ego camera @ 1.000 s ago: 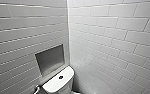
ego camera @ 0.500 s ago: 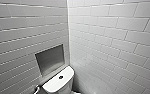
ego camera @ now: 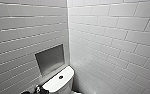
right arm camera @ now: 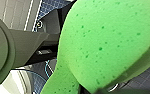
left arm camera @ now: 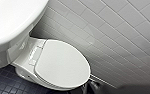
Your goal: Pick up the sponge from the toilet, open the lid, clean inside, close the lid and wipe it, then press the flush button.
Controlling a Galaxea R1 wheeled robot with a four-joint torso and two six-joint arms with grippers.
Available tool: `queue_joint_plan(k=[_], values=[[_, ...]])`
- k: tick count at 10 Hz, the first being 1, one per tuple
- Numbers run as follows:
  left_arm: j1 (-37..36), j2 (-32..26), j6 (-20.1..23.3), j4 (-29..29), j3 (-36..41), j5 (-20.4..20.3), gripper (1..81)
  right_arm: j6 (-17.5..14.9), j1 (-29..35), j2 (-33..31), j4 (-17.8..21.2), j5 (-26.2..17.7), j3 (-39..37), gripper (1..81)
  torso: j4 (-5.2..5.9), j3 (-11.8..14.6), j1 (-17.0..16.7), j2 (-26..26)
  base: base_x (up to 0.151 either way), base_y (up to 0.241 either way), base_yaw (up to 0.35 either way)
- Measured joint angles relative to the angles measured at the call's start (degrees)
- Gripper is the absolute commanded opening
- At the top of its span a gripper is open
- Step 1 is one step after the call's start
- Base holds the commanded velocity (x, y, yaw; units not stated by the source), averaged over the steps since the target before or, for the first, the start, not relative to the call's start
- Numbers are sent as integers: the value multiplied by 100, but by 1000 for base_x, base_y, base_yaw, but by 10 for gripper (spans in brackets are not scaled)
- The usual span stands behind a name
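Head view: toilet tank is being framed at 6 o'clock, with the flush button on its top.
Left wrist view: toilet lid is being shown closed. Left gripper state cannot be told.
Right wrist view: sponge is being clamped by the right gripper.
Pickup is judged done; lid opening, cleaning, wiping and flushing are being left pending.

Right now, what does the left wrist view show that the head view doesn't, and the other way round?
The left wrist view adds the toilet's closed lid over the bowl and the dark tiled floor. The head view adds the flush button and a recessed wall niche. Both share the toilet tank and the white wall tiles.
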Motion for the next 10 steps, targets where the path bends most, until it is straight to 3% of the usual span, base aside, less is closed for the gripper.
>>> queue_joint_plan(k=[4,7,10], values=[[-844,334,-716,-6,-39,446,10,21,23,96,-2,-22,-50,10,2,-24,2,0,0,0,0],[-1293,852,-903,-155,-728,805,10,22,74,91,-2,-22,-50,10,0,-345,5,4,0,0,0],[-1816,1208,-1011,-417,-1290,934,10,22,111,91,-2,-18,-48,10,0,-459,9,9,0,0,0]])
